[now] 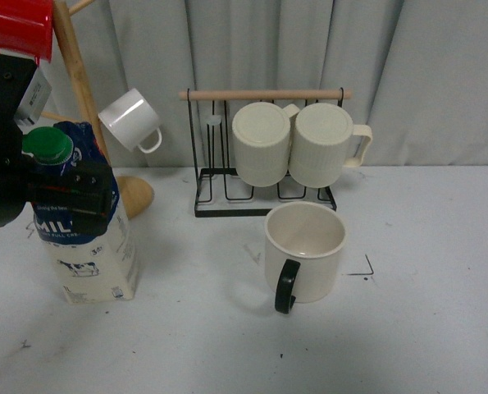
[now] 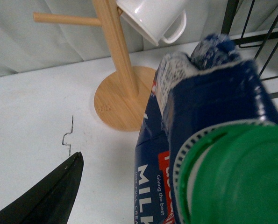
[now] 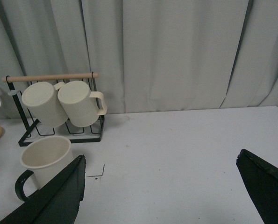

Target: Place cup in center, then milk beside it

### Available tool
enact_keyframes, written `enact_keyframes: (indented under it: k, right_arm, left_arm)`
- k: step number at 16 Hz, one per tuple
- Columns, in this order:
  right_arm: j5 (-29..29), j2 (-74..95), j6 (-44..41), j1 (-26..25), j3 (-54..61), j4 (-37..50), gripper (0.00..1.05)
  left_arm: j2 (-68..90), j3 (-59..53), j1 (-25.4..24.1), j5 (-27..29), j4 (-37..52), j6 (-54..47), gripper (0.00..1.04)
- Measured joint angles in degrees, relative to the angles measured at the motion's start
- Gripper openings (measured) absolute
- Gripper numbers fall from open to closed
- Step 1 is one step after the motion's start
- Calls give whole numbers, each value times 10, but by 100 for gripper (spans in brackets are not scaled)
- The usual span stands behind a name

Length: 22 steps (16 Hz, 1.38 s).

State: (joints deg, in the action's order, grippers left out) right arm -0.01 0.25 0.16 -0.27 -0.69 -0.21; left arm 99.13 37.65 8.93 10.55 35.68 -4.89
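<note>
We see the robot's left pincer [image 1: 67,193] set about the upper part of the milk [image 1: 92,258], its black body crossing the carton's blue face just under the green cap [image 1: 47,145]. The carton stands upright on the white table [image 1: 227,353]. From the left wrist, the one finger [image 2: 52,200] in sight stands clear of the carton with bare table between them. We take the jaws as parted around the carton, not clamped on it.

The cup [image 1: 303,246] stands upright and well apart from that pincer, out toward the robot's right, with its black handle [image 1: 285,286] turned toward the robot. The right pincer [image 3: 160,158] is spread wide with nothing between its fingers. From its wrist, the cup shows close by one finger and is partly hidden behind it.

Beyond the cup, a black wire rack [image 1: 207,197] holds two ribbed mugs [image 1: 261,141] side by side. Just behind the left pincer, a wooden mug tree [image 1: 75,66] carries a white mug [image 1: 129,119] and a red mug [image 1: 15,25].
</note>
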Motion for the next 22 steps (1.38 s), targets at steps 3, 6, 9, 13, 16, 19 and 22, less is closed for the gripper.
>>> enact_keyframes:
  k: [3, 6, 9, 13, 16, 19, 22]
  right_arm:
    - [0, 0, 0, 0, 0, 0, 98]
    - [0, 0, 0, 0, 0, 0, 98]
    - [0, 0, 0, 0, 0, 0, 98]
    - [0, 0, 0, 0, 0, 0, 98]
    - [0, 0, 0, 0, 0, 0, 98]
    - [0, 0, 0, 0, 0, 0, 98]
    - [0, 0, 0, 0, 0, 0, 98]
  left_arm:
    - [17, 0, 0, 9, 13, 10, 94]
    - [23, 7, 4, 10, 12, 21, 62]
    - [23, 12, 8, 12, 3, 37, 31]
    - [2, 14, 34, 37, -32, 63, 15]
    - [-10, 23, 81, 70, -59, 68, 15]
    - [-9, 52, 125, 70, -66, 85, 14]
    - [-2, 77, 135, 82, -56, 95, 14]
